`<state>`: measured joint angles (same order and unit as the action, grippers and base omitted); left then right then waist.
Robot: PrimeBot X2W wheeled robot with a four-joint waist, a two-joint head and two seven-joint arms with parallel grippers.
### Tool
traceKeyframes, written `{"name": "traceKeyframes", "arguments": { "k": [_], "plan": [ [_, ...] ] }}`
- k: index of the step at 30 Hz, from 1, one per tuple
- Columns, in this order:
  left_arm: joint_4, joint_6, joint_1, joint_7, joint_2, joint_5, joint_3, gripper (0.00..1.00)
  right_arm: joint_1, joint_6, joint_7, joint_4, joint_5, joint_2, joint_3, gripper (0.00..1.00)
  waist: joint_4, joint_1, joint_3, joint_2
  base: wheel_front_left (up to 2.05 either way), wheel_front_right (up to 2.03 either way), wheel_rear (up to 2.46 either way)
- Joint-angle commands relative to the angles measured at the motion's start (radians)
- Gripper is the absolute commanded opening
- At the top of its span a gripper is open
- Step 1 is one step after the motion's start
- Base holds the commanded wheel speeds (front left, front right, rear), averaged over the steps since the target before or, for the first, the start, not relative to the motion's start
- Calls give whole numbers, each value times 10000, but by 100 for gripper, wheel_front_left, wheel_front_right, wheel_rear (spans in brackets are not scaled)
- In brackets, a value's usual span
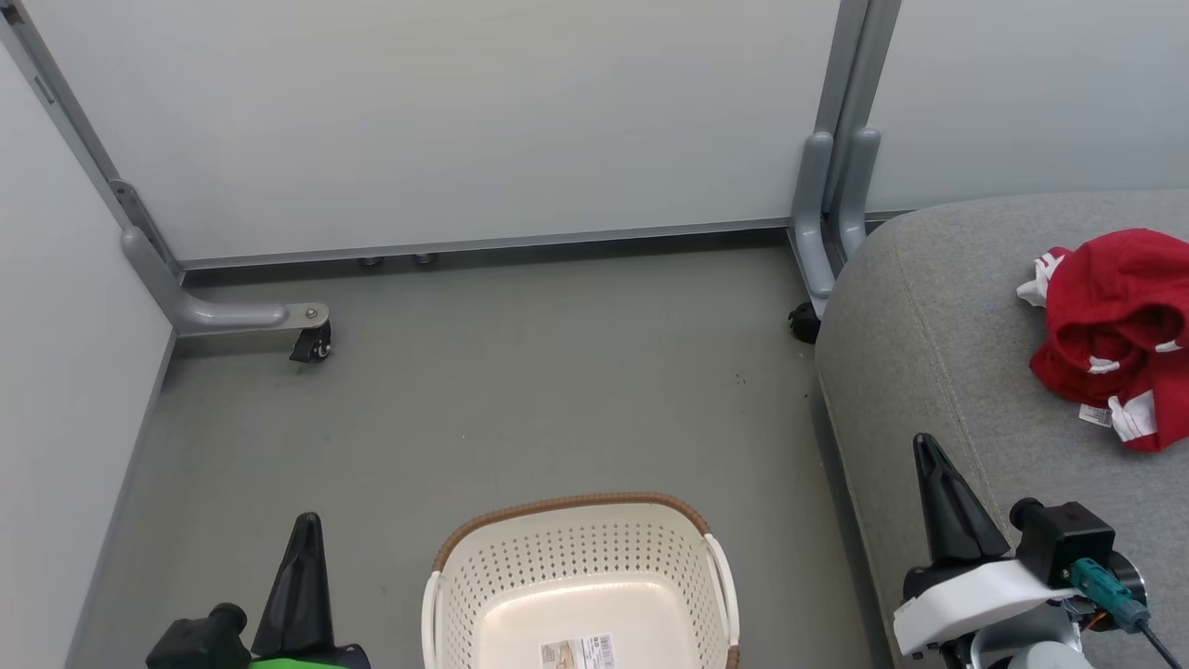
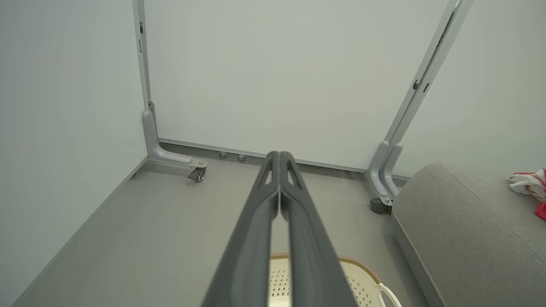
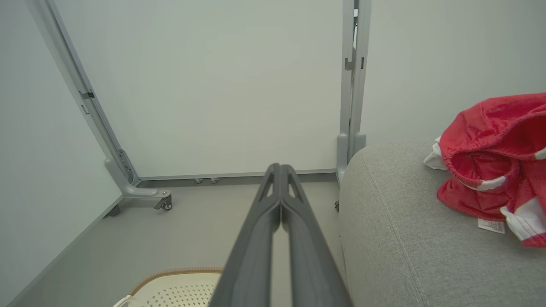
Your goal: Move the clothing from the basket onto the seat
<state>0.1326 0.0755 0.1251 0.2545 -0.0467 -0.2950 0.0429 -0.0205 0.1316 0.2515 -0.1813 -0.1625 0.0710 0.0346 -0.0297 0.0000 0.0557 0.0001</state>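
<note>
Nearest the robot, the left gripper points forward over the floor, just left of the basket. Its two dark fingers are pressed together along their length and pinch nothing. The right gripper is on the other side of the basket, its fingers likewise pressed together and holding nothing. In the head view it shows against the near left edge of the seat.

The basket stands upright on the floor between the two grippers, touching neither. A paper label lies on its pale bottom. Its brown rim curves round the far side, and a white handle shows on its right wall.

To the right of the basket and close beside it, the grey seat rises from the floor with its rounded corner toward the far wall. The clothing lies on top of the seat, well apart from the basket, as a crumpled red heap with white trim and a small white tag at its near edge. It sits beyond the right gripper and to its right, not touching it.

Farthest off, pale partition panels on grey metal frames close in the space. A frame foot at the far left ends in a small black caster resting on the floor.
</note>
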Motion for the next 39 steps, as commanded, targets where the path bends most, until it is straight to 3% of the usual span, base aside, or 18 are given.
{"name": "traceKeyframes", "arguments": {
  "k": [1, 19, 39],
  "plan": [
    [-120, 29, -127, -97, -14, -442, -60, 0, 193, -1, -98, 117, -483, 16, -92, 0, 3, 0, -7, -1, 0, 0, 0],
    [172, 155, -688, -914, -58, -3481, -382, 0, 471, -3, -933, -33, -3796, -35, -421, 0, 46, 0, -93, -1, 0, 0, 0],
    [424, 272, -1171, -1650, -85, -6165, -684, 0, 715, -6, -1678, -189, -6722, -77, -718, 0, 94, 0, -188, -1, 0, 0, 0]
  ]
}}
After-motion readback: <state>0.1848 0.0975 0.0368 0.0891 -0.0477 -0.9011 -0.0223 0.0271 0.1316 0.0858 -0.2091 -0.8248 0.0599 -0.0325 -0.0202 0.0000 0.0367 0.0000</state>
